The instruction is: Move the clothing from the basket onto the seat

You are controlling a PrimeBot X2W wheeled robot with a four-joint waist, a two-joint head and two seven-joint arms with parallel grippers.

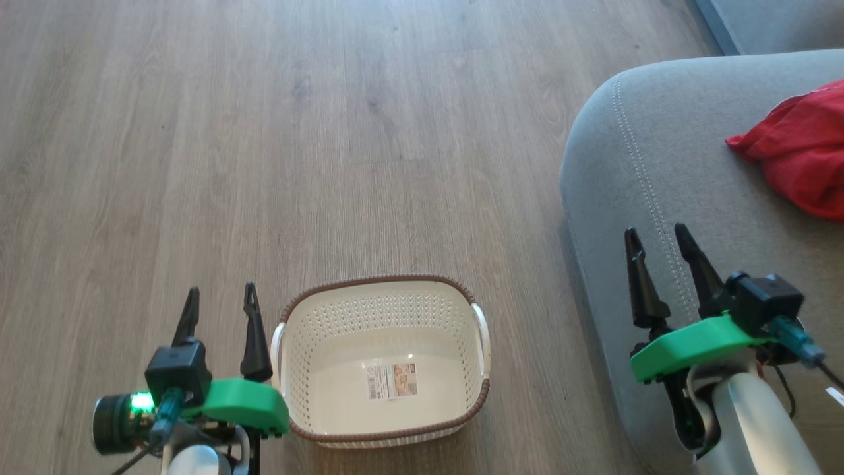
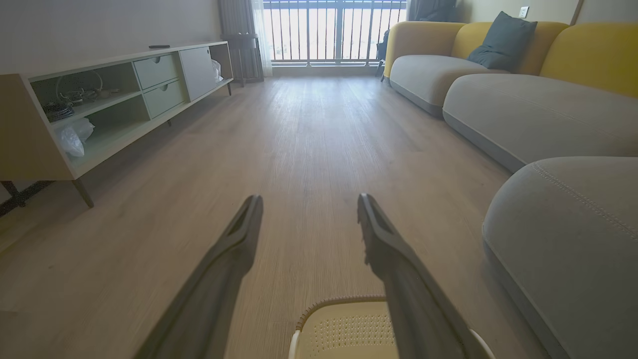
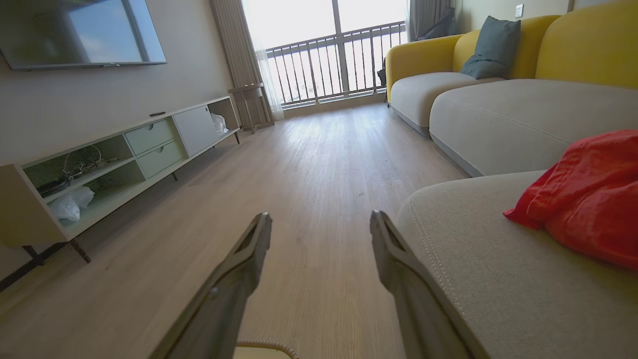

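Clothing [image 1: 801,158] on seat [image 1: 659,165], beyond right tool [image 1: 656,229]

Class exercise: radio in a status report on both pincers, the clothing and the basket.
Left pincer open, empty. Right pincer open, empty. Clothing on seat; basket empty. Nothing in the way.

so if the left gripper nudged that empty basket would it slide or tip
Probably slide: the basket is empty, thin perforated plastic, so likely light, and the wood floor looks smooth. Tipping seems unlikely, since it sits wide and low. Its walls may flex under the left gripper.
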